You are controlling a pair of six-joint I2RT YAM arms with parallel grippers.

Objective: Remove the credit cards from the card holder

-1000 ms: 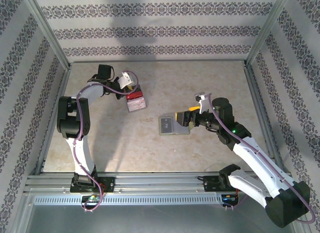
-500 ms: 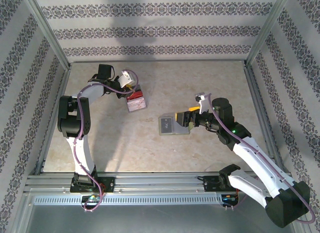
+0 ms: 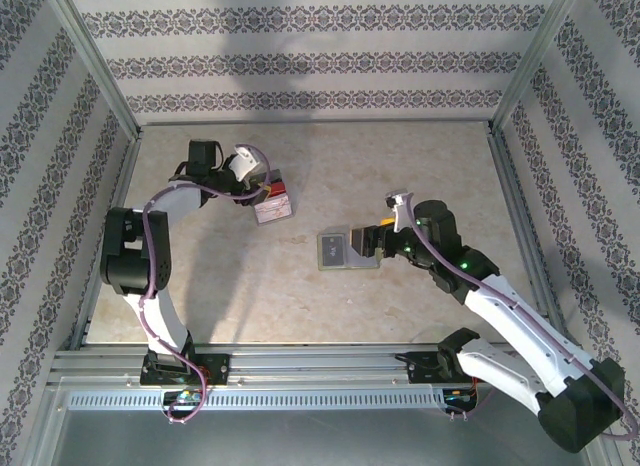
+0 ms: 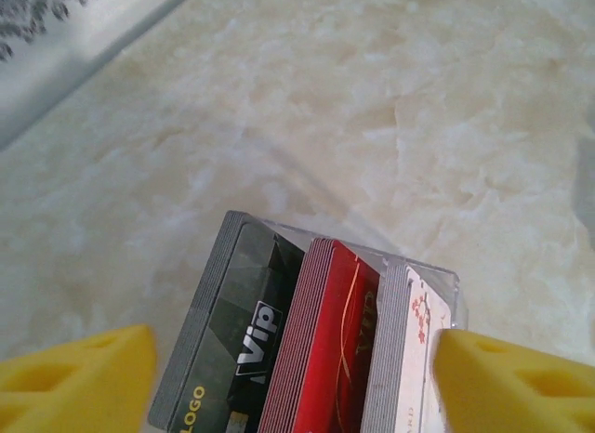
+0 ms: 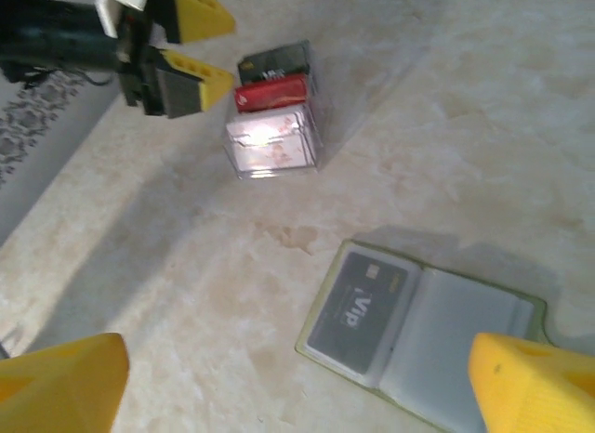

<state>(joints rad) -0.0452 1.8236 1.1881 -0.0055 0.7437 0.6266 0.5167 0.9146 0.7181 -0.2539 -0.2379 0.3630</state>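
Observation:
The card holder (image 5: pixel 437 335) lies open flat on the table, pale grey with a yellowish rim, also in the top view (image 3: pixel 338 251). A dark grey VIP credit card (image 5: pixel 358 310) sits in its left pocket. My right gripper (image 5: pixel 297 396) hangs open well above the holder's right half, its yellow fingers (image 5: pixel 65 387) wide apart; in the top view (image 3: pixel 368 241) it is at the holder's right edge. More credit cards (image 4: pixel 325 349) stand in dark, red and white stacks in a clear box (image 3: pixel 273 204). My left gripper (image 4: pixel 297 387) is open over that box, nothing held.
The clear box (image 5: pixel 274 126) stands at the back left of the table, with my left gripper (image 5: pixel 209 47) over its left side. Patterned walls and metal rails (image 3: pixel 115 236) close in the table. Bare marble-like tabletop (image 3: pixel 300 306) lies between the box, the holder and the near edge.
My left gripper has gone from shut to open over the clear box, and its arm has swung a little left. The right gripper has barely moved over the holder.

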